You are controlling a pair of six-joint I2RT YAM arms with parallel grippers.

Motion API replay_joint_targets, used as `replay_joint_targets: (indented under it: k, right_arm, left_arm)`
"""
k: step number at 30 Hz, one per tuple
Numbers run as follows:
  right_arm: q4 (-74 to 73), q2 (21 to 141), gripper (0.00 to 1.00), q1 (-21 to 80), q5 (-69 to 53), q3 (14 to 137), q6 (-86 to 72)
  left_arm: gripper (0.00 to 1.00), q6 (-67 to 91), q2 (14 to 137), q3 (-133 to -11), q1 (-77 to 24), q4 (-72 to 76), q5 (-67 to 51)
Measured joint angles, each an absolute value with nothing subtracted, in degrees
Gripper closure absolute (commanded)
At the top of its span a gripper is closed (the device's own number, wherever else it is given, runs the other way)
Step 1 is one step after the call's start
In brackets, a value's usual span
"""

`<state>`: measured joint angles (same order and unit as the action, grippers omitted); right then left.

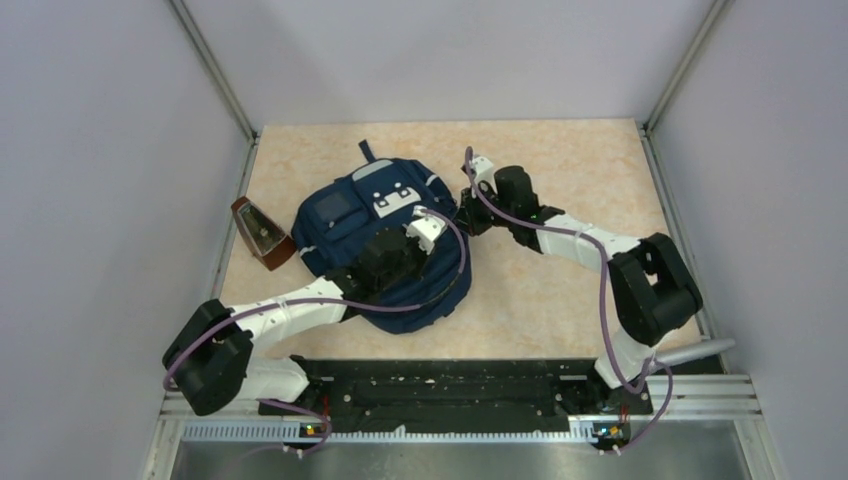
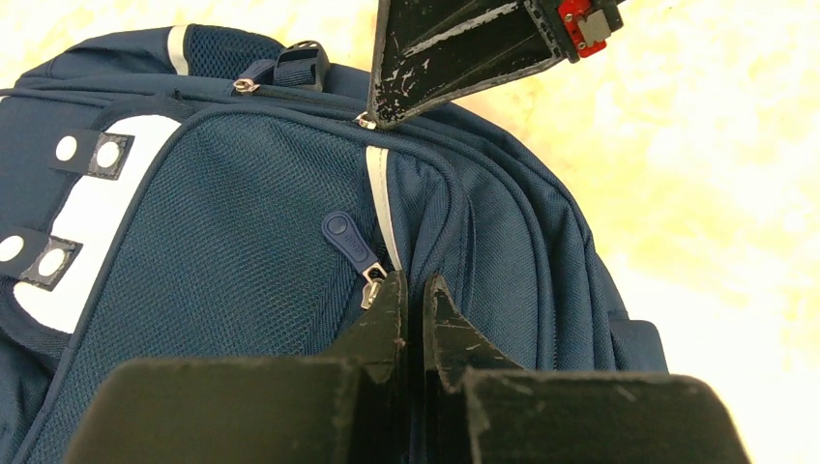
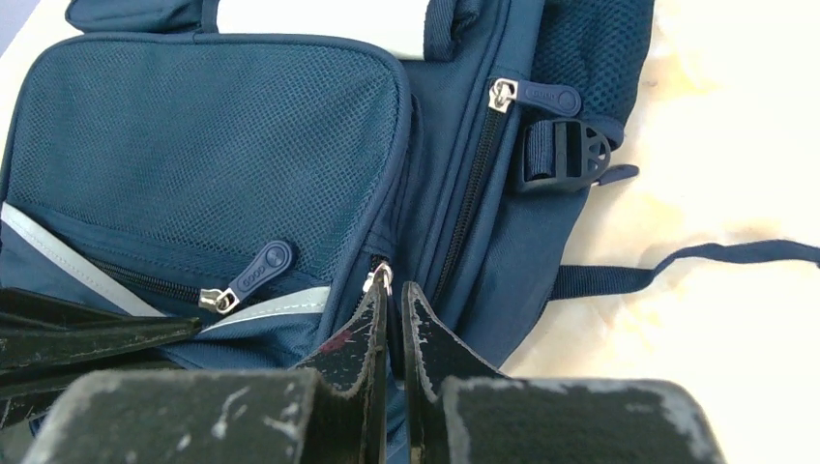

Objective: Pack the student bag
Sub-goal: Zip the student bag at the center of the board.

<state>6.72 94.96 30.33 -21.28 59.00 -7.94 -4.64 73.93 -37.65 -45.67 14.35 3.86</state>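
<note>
Left tool (image 2: 414, 290) and right tool (image 3: 395, 295) nearly closed, hold unclear; student bag (image 1: 340, 215) fabric may be pinched instead of the zip slider (image 3: 382, 278) at each tip.

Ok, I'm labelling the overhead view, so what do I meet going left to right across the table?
brown wedge-shaped object → student bag → right arm's elbow
</note>
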Motion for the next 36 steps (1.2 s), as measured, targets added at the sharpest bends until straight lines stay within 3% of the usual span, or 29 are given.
replay_joint_targets:
  k: [10, 11, 14, 15, 17, 19, 22, 29, 36]
  right_arm:
    - [5.9, 101.4, 1.00, 30.3, -25.4, 65.0, -7.7]
    - [5.9, 101.7, 0.97, 30.3, -25.6, 65.3, -7.8]
    - [6.2, 101.7, 0.65, 30.3, -25.5, 65.4, -8.3]
    - [6.6, 101.7, 0.52, 30.3, -24.3, 65.3, -8.3]
    - [8.3, 101.6, 0.36, 29.8, -20.9, 64.8, -8.3]
    - [9.9, 100.4, 0.25, 29.1, -18.0, 63.2, -8.6]
    - [10.9, 96.7, 0.19, 28.5, -14.4, 59.3, -8.9]
    - [10.4, 84.7, 0.16, 26.1, -8.2, 51.3, -9.8]
    - [5.3, 71.0, 0.16, 17.1, -3.4, 44.2, -11.6]
  left_arm:
    - [0.98, -4.6, 73.8, -37.5, -44.7, 13.3, 5.8]
    - [0.88, -4.4, 73.8, -37.5, -44.7, 13.3, 6.1]
    - [0.45, -3.5, 73.7, -37.5, -44.7, 13.3, 7.4]
    - [0.36, -2.9, 73.5, -37.5, -44.8, 12.8, 7.8]
    - [0.28, -1.8, 72.5, -37.3, -45.0, 11.3, 8.8]
    - [0.24, -0.4, 72.0, -37.2, -45.1, 9.8, 9.5]
    - [0.21, 1.1, 71.9, -37.2, -44.9, 9.0, 10.1]
    - [0.18, 5.1, 71.1, -37.3, -41.7, 8.3, 10.1]
    - [0.17, 12.1, 65.1, -37.3, -33.2, 5.9, 5.1]
